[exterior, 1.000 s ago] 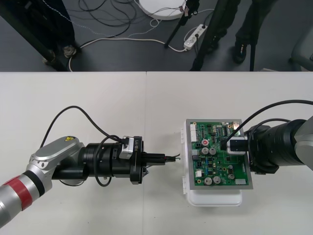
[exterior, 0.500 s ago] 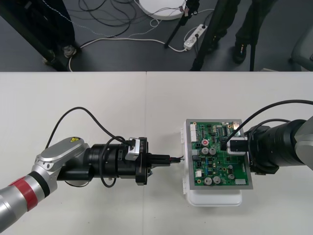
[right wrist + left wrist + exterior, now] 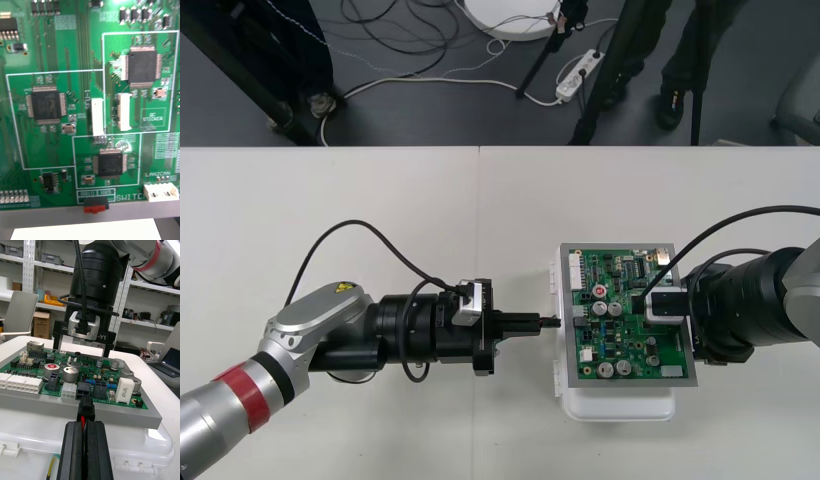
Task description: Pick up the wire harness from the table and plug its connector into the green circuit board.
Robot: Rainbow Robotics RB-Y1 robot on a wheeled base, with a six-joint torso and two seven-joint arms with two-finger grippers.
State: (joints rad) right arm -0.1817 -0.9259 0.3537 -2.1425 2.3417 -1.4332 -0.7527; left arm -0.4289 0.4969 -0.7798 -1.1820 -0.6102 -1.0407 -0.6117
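Your left gripper [image 3: 542,322] clamps the light, floppy-looking harness [image 3: 81,419] just behind its plug [image 3: 86,407], at the left edge of the green circuit board [image 3: 625,345]; right gripper [image 3: 668,303] hovers over its right edge.

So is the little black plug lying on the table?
No, the left fingers hold the plug by its wires, right against the green board's edge.

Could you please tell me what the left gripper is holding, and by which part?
The left gripper holds the wire harness by its wires, just behind the black plug, which juts out toward the green circuit board.
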